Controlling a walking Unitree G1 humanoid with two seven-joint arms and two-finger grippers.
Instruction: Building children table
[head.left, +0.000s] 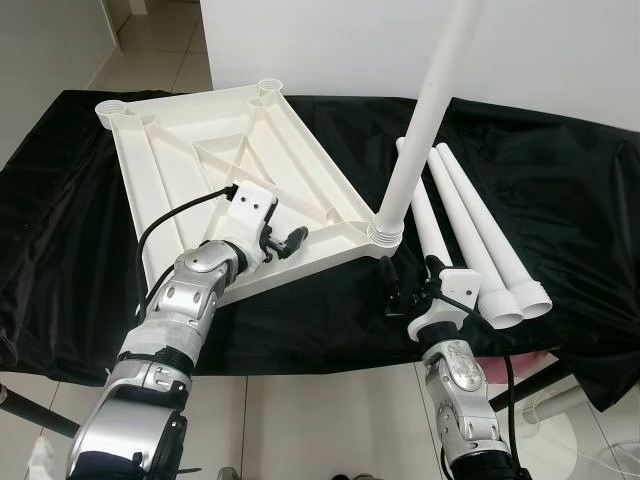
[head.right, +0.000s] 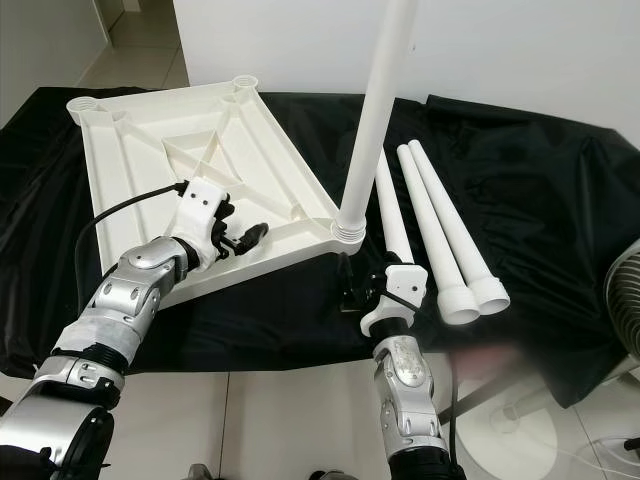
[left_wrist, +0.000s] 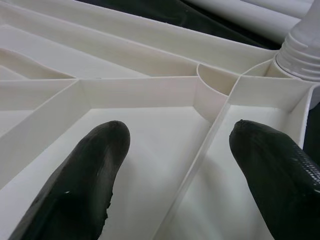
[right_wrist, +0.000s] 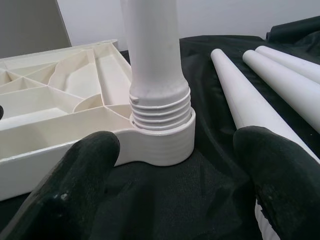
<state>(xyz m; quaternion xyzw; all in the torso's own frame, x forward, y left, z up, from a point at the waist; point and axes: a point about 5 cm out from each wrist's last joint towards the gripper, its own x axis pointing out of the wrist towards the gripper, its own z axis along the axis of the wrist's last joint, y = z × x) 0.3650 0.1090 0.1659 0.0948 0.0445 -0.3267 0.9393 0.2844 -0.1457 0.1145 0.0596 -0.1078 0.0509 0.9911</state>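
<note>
Item: white plastic tabletop (head.left: 215, 165), lying upside down with ribbed underside up, on a table draped in black cloth (head.left: 560, 180). Threaded sockets at the corners; far-left socket (head.left: 112, 108) and far-right socket (head.left: 268, 90) stood empty.

Item: one leg (head.left: 425, 110), upright in the near-right corner socket (head.left: 384, 232). Several screw threads remained exposed above the socket rim in the right wrist view, so it appeared not fully seated.

Item: three loose legs (head.left: 470, 225), lying side by side on the cloth just right of the upright leg, wide ends toward the near edge.

Item: left gripper (head.left: 285, 243), fingers spread and holding nothing, hovering over the near rim of the tabletop beside the fitted leg.

Item: right gripper (head.left: 400, 293), fingers apart and empty, low over the cloth just near of the fitted socket, aimed at the leg's base.

Step in hand, by judgement: fitting the first of four legs. Next move likely calls for the right gripper to close round the leg's lower end and turn it home while the left steadies the tabletop.

Obstructions: the nearest loose leg lay close beside the socket and could be knocked. A white fan (head.right: 622, 300) stood on the floor at the right.
</note>
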